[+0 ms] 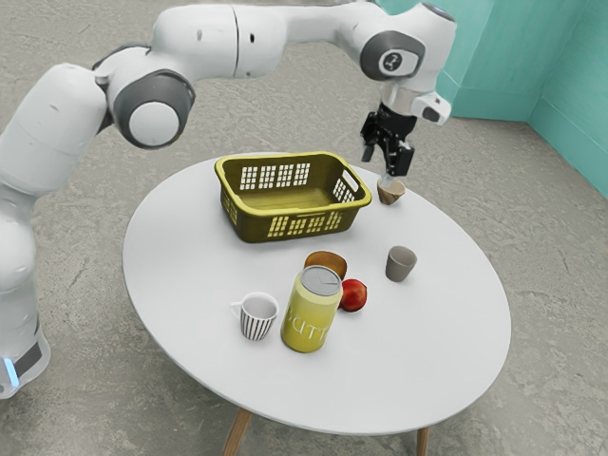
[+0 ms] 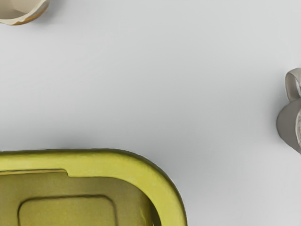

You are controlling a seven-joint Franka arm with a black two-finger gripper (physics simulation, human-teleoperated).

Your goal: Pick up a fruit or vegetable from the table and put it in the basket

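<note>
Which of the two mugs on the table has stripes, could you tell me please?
The white mug beside the yellow can: dark stripes run down its outside, while the grey mug is plain.

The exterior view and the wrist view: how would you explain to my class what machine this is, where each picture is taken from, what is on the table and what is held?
The machine is a white jointed robot arm ending in a black two-finger gripper. The exterior view comes from a camera beside the arm; the wrist view looks down from its hand. On the round white table are a yellow-green slotted basket, a small brown bowl, a grey mug, a white striped mug, a yellow can and a round red fruit. An orange-brown thing is partly hidden behind the can. The gripper is open, holding nothing.
</note>
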